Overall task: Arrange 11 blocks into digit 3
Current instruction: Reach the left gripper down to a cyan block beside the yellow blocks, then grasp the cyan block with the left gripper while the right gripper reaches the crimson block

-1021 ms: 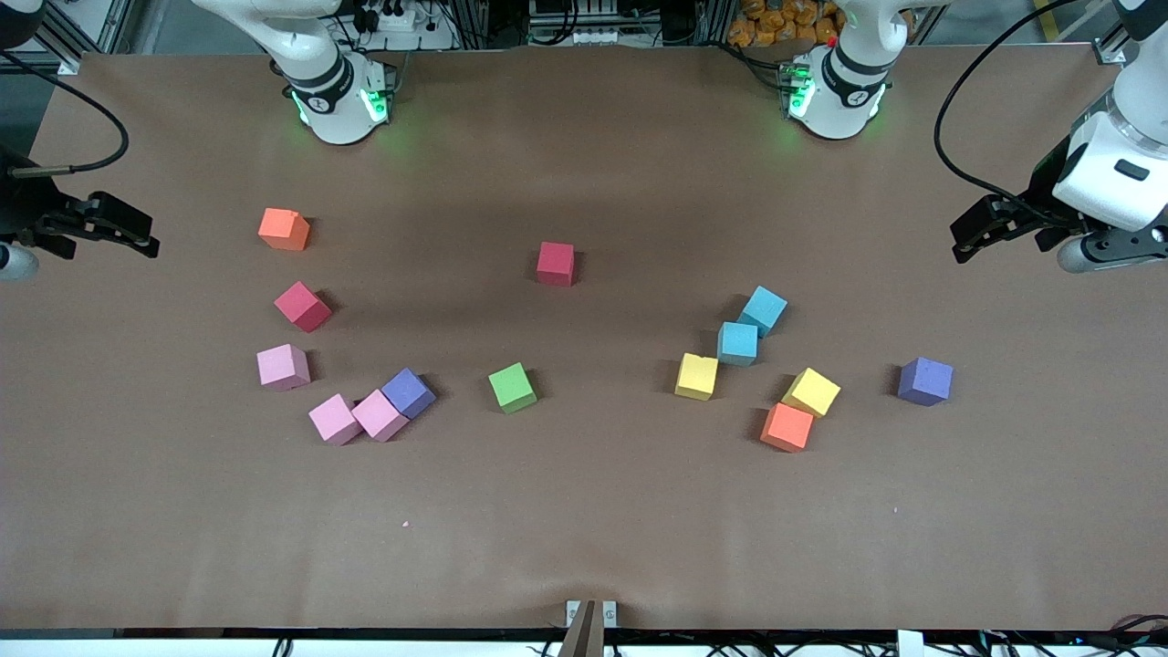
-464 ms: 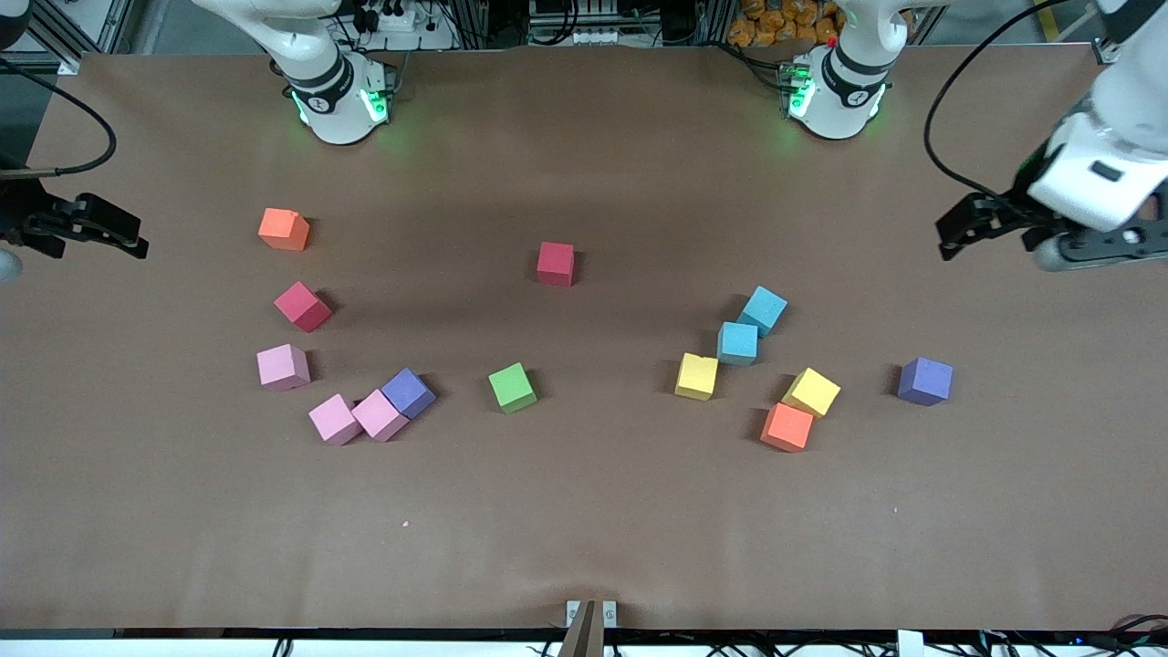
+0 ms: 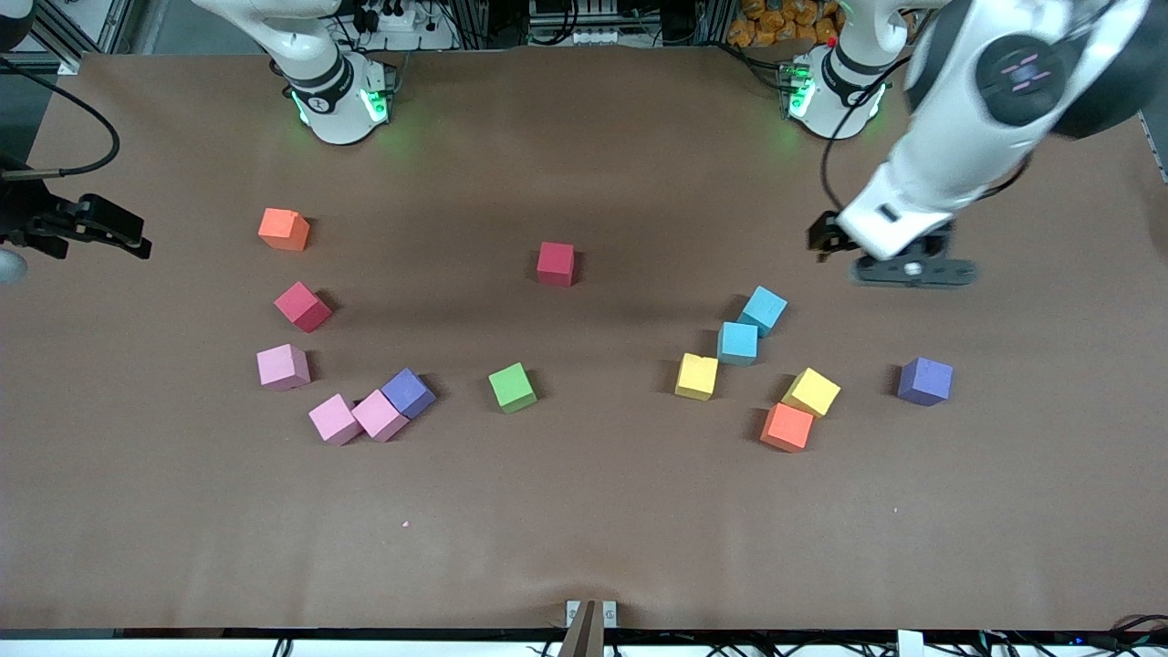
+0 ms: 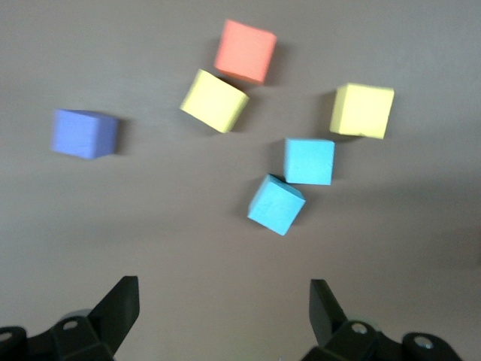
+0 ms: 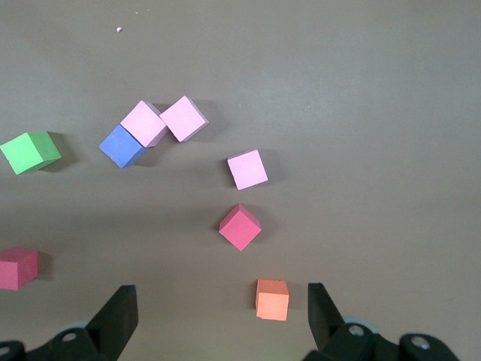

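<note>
Foam blocks lie scattered on the brown table (image 3: 584, 511). Toward the left arm's end are two cyan blocks (image 3: 763, 310) (image 3: 737, 343), two yellow (image 3: 697, 377) (image 3: 811, 392), an orange (image 3: 787, 427) and a purple (image 3: 924, 381). My left gripper (image 3: 824, 242) hangs open and empty over bare table beside the cyan pair (image 4: 276, 204). Toward the right arm's end are an orange block (image 3: 284, 229), a red one (image 3: 302, 307), three pink (image 3: 283, 367) and a purple (image 3: 408, 393). My right gripper (image 3: 137, 242) is open and empty over that end of the table; the orange block (image 5: 272, 299) shows between its fingers, well below them.
A green block (image 3: 512, 388) and a second red block (image 3: 556, 264) lie mid-table. The arms' bases (image 3: 338, 91) (image 3: 835, 87) stand along the table's edge farthest from the front camera. A small metal bracket (image 3: 590, 613) sits at the nearest edge.
My left arm has swung in from the table's end and now has its open gripper over the table beside the cyan blocks. The right gripper has barely moved. No block has moved.
</note>
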### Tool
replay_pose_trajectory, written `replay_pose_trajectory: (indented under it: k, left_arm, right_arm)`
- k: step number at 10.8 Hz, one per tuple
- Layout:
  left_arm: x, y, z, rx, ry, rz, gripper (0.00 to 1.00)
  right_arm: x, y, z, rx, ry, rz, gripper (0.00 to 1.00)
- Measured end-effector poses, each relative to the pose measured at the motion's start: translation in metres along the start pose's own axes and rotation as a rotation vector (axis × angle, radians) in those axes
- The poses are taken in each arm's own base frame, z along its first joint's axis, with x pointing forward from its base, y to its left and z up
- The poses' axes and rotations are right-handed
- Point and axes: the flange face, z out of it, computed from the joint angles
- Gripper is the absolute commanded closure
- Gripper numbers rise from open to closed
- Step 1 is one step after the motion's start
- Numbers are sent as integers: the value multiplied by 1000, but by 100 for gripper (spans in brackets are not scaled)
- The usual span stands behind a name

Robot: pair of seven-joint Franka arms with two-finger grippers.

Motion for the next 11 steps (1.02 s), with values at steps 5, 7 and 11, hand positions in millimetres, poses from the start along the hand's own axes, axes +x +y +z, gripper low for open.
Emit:
replay_pose_trajectory:
  k: [5, 7, 11]
  left_arm:
    - [-30, 31, 134, -25, -19, 305, 0]
    - [-28, 32, 157, -16, -30, 352, 0]
    - [-20, 34, 204, -3, -43, 409, 0]
  right_arm:
    - [0, 0, 0, 0, 1, -1, 0]
    - [1, -5, 0, 0, 0, -11, 0]
    - [1, -19, 0, -4, 2, -35, 0]
